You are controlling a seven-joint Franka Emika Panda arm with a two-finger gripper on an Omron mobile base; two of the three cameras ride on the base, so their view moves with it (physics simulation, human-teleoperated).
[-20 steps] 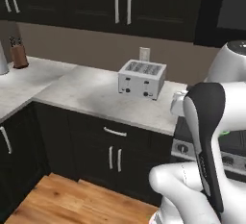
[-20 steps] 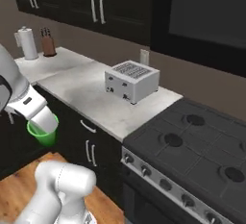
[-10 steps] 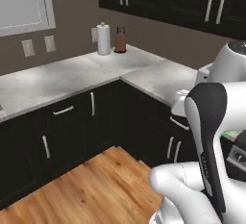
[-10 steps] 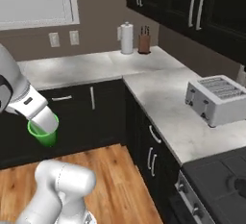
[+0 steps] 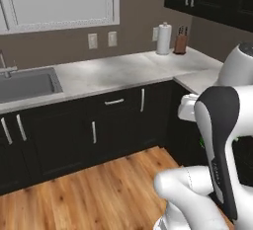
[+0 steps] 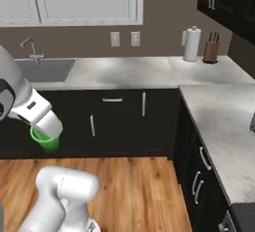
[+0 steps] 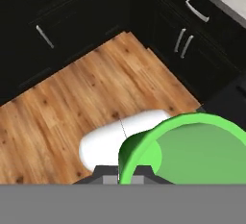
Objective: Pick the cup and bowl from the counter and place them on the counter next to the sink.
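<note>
My gripper (image 6: 47, 130) is shut on the rim of the small bright green cup (image 6: 45, 140) and holds it low over the wooden floor, in front of the dark cabinets. In the hand view the cup (image 7: 192, 151) bulks at the lower right, its rim pinched at my gripper (image 7: 127, 171). The dark grey sink (image 5: 24, 83) with its slim faucet (image 5: 6, 67) lies at the far left, set into the white marble counter (image 5: 113, 71). From the right base view the sink (image 6: 45, 69) is behind and above the cup. The bowl is out of view.
A paper towel roll (image 6: 191, 44) and a knife block (image 6: 211, 52) stand in the counter's back corner. A second counter run (image 6: 224, 126) goes along the right. Wooden floor (image 5: 99, 189) lies open in front of the cabinets.
The whole picture has swung as the base turned left: toaster and stovetop slid to the right edge of the right base view, and the corner, window and sink came in. The cup stays in my shut gripper.
</note>
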